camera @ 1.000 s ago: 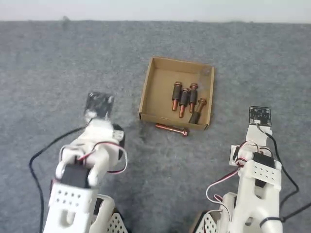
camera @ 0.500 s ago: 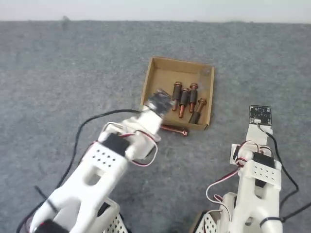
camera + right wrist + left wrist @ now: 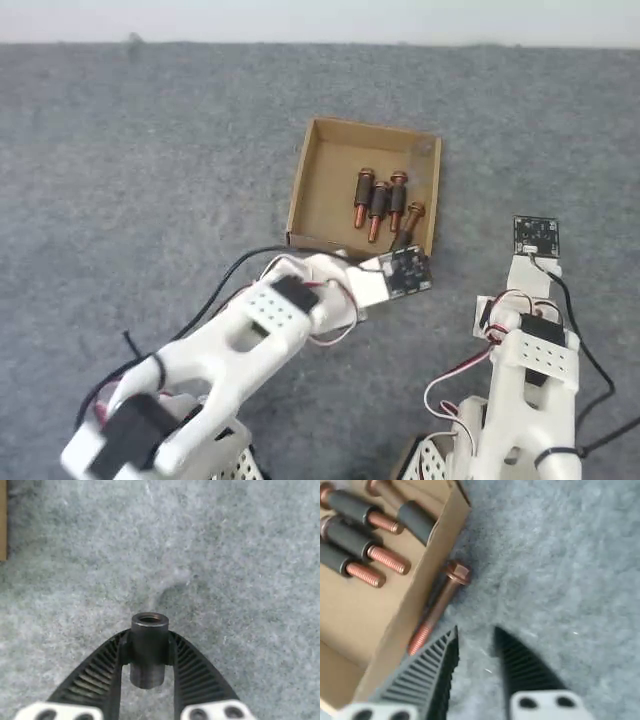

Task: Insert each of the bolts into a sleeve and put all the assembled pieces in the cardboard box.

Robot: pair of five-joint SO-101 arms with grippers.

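Note:
A loose copper bolt (image 3: 439,606) lies on the grey carpet against the outer front wall of the cardboard box (image 3: 405,615). My left gripper (image 3: 475,630) hovers open just beside the bolt's threaded end, with nothing between its fingers. Inside the box (image 3: 300,185) lie several bolts in black sleeves (image 3: 378,205). In the high view the left arm (image 3: 300,305) stretches over the box's front edge and hides the loose bolt. My right gripper (image 3: 149,636) is shut on an upright black sleeve (image 3: 148,655), held above the carpet to the right of the box.
The right arm (image 3: 530,350) stands at the front right. Grey carpet (image 3: 150,150) spreads around the box on every side. A corner of the box (image 3: 3,520) shows far off in the right wrist view.
The left arm has swung from the left of the table across to the box's front edge and now covers the loose bolt. The right arm has kept still.

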